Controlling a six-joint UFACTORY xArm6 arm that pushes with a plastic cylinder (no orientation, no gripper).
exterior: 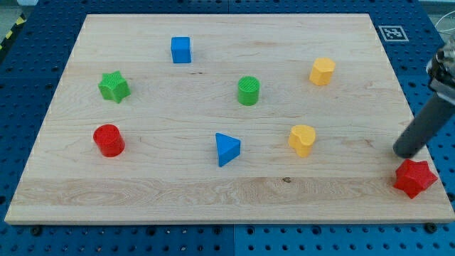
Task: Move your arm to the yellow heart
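Currently the yellow heart (302,139) is lying flat on the wooden board (142,185), and everything else is being placed from it. My tip (406,151) is resting well to the heart's right, just above the red star (414,178), which is sitting at the board's edge. No pincer is fitted, only a bare rod, so nothing is being held. Judging by the gap, the approach is only beginning; the next move is calling for a straight slide toward the view's left. Nothing is standing in that path. A blue triangle (227,149) is lying to the heart's left, a green cylinder (248,91) up-left, a yellow hexagon (322,71) above. Farther left are sitting a blue cube (181,50), green star (114,87) and red cylinder (109,140).
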